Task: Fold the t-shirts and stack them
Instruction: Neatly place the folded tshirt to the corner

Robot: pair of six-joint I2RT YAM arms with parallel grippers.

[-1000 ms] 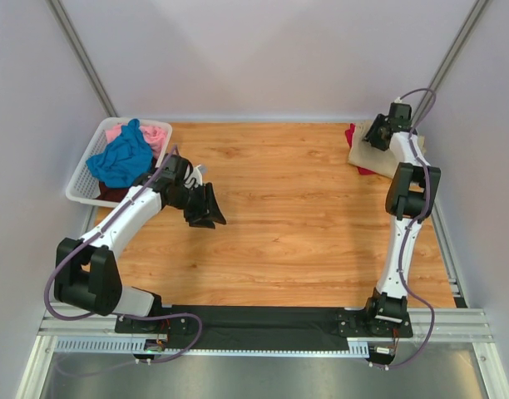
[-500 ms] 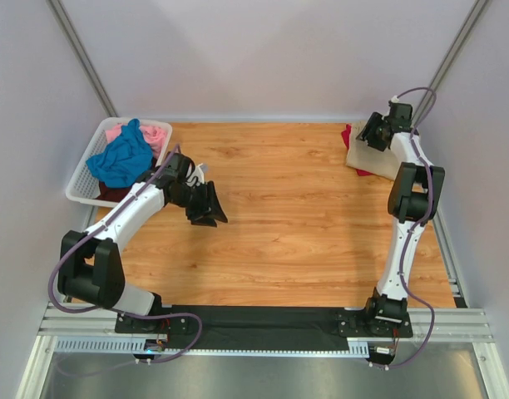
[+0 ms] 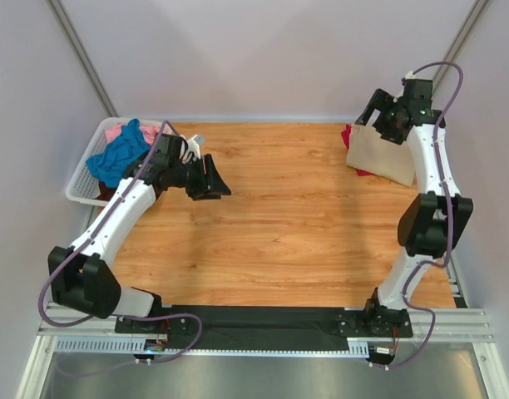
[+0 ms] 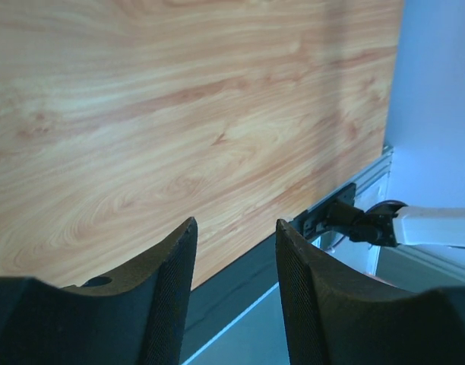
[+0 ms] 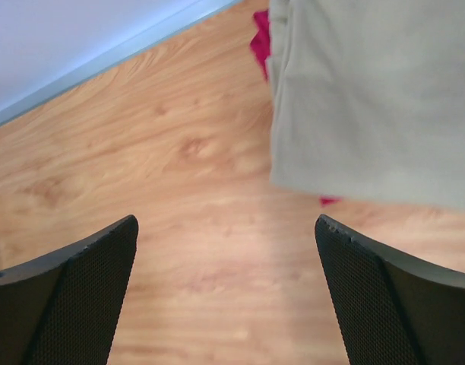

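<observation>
Five t-shirts [image 3: 383, 154] [image 3: 351, 135] [image 3: 113, 158] [image 3: 117, 131] visible, one basket [image 3: 78, 189], two arms [image 3: 126, 208] [image 3: 429, 158].

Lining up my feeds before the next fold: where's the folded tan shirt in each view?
Top external: tan shirt at the far right corner of the table.
Left wrist: not in it.
Right wrist: fills the upper right.
Shared landmark: red shirt peeking from under its left edge.

no readable text, seemingly no labels
</observation>
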